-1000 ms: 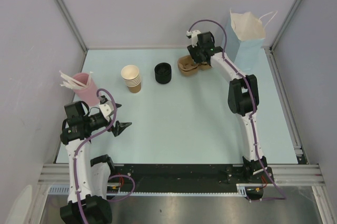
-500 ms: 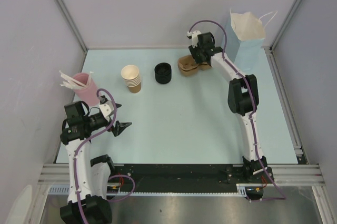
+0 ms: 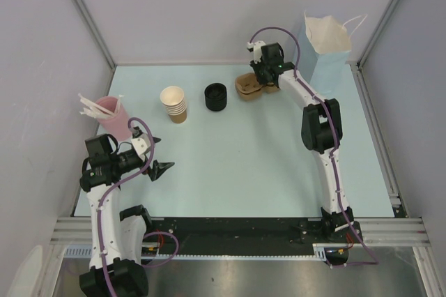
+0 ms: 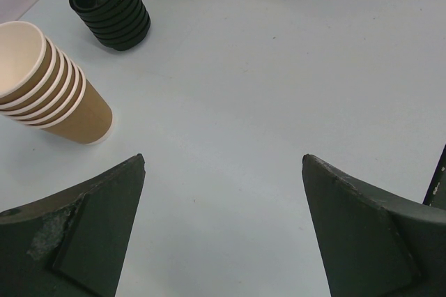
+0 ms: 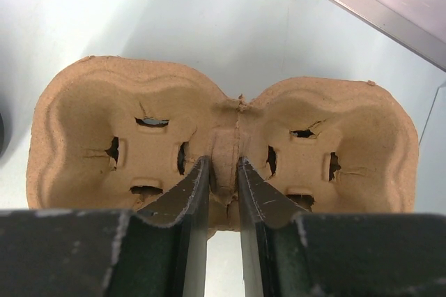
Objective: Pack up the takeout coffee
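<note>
The takeout coffee is out of view in every frame. A tan moulded-pulp two-cup carrier (image 5: 125, 123) lies at the back of the table (image 3: 265, 150), also seen as the carrier (image 3: 245, 88) from above. My right gripper (image 5: 223, 161) reaches down onto it, its two fingers pressed against either side of the carrier's raised middle ridge. From above, the right gripper (image 3: 258, 82) sits over the carrier's middle. My left gripper (image 4: 223, 159) hovers wide open over bare table at the near left, the same left gripper (image 3: 161, 154) holding nothing.
A stack of nested tan cups (image 3: 174, 104) and a stack of black lids (image 3: 215, 96) stand left of the carrier. A pink cup of white stirrers (image 3: 108, 114) is at the far left. An open light-blue paper bag (image 3: 326, 49) stands in the back right corner.
The right gripper's fingers have drawn together onto the carrier's middle ridge. The left arm has not moved.
</note>
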